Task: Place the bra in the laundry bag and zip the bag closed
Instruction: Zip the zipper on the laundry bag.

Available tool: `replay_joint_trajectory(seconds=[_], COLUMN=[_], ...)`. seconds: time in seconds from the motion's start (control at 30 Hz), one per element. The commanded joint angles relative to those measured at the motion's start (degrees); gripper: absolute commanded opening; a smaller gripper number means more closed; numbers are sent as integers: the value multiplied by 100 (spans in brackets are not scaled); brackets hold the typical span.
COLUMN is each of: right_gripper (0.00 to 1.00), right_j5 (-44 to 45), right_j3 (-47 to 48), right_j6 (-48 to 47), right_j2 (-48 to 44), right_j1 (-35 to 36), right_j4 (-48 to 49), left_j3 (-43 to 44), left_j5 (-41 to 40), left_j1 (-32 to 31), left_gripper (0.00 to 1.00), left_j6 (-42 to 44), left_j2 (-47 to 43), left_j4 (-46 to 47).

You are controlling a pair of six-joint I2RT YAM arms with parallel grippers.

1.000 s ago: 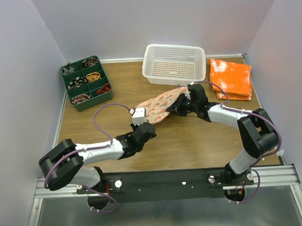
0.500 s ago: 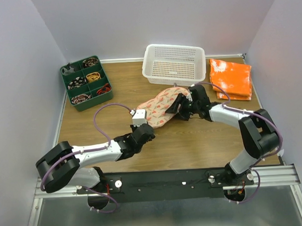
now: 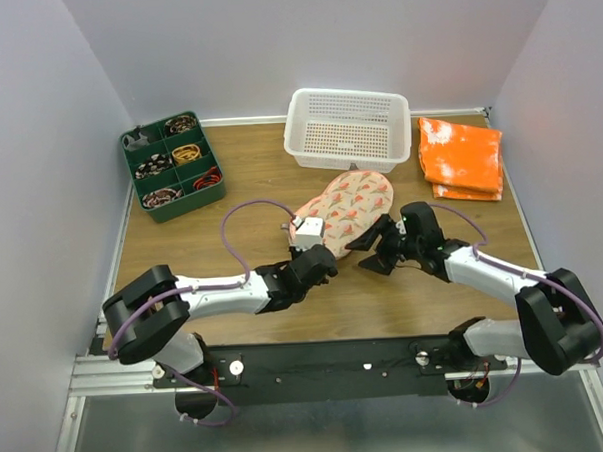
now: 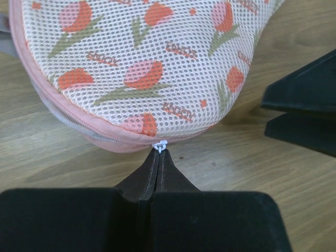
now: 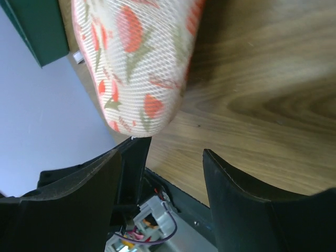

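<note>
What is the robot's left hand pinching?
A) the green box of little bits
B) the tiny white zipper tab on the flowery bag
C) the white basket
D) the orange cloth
B: in the left wrist view, the left gripper has its fingers pressed shut on the small white zipper tab at the rim of the laundry bag.

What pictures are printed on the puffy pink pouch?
The pale pink mesh laundry bag shows red-orange flowers with green stems; clearest in left wrist view.
</note>
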Motion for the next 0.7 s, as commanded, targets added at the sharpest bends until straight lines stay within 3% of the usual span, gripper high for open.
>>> replay_joint_trajectory(seconds=[0.0,0.43,0.53,0.67], right_gripper=[72,70,63,45], right_j5=[48,523,646,848], right_j3=[-397,-574,-574,-679], right_j6=[826,1301,1301,1231], right_j2=[-257,68,7,-230], right_j1=[-6,-23,-23,-14], right_j4=[464,1028,826,571], left_j3=[487,1261,1314,1367], left_j5=[210,562,580,571], left_j1=[-210,-632,-632,-632], left_gripper=[0,0,0,0], left_j6=[74,417,452,470], left_j2=[319,883,900,927], left_j4=[16,25,25,-28])
